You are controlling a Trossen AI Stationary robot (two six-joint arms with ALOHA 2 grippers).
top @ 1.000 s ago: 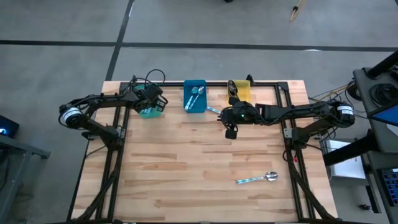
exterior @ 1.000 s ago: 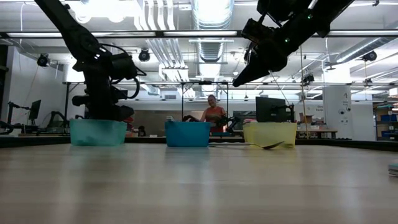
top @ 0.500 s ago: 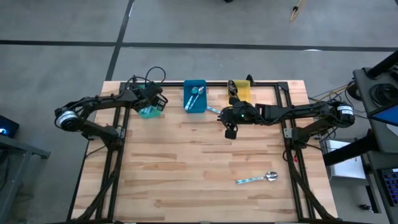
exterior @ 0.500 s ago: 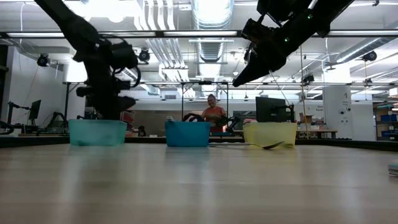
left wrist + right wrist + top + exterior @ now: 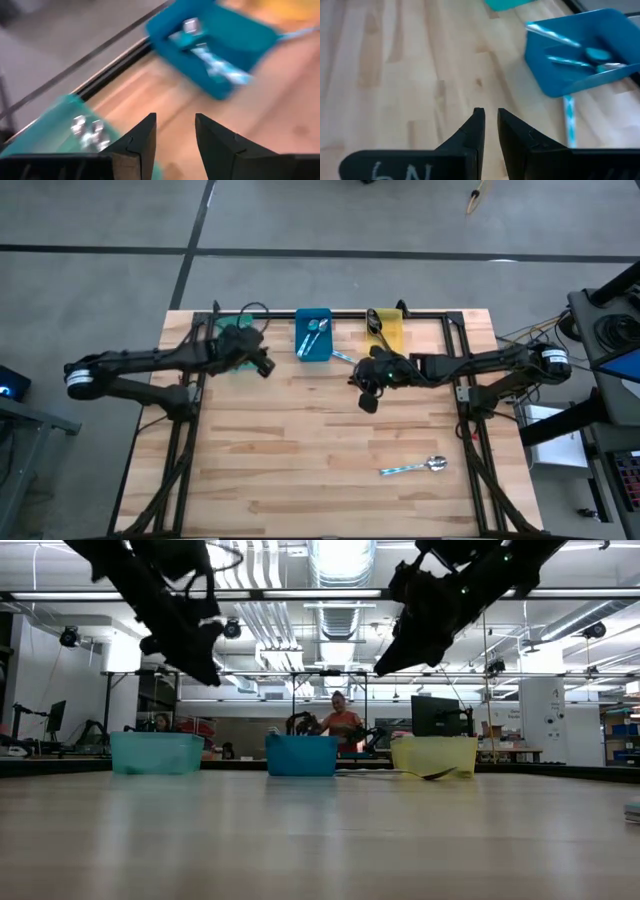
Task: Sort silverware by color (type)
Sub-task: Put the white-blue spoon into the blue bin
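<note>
The left gripper (image 5: pixel 262 365), jaws parted and empty, hovers beside the teal bin (image 5: pixel 236 337), the right gripper (image 5: pixel 366 400) nearly closed, and the spoon lying by itself, light, stiff and slippery, likely wants pinching mid-handle.

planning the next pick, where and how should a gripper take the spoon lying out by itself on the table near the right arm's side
Grip the spoon at the middle of its light-blue handle, coming straight down from above. It lies flat on the table, alone with nothing around it, handle running nearly left to right and the shiny bowl at its right end. So the fingers would likely best straddle the thin handle across its width; the rounded bowl looks more apt to slip.
</note>
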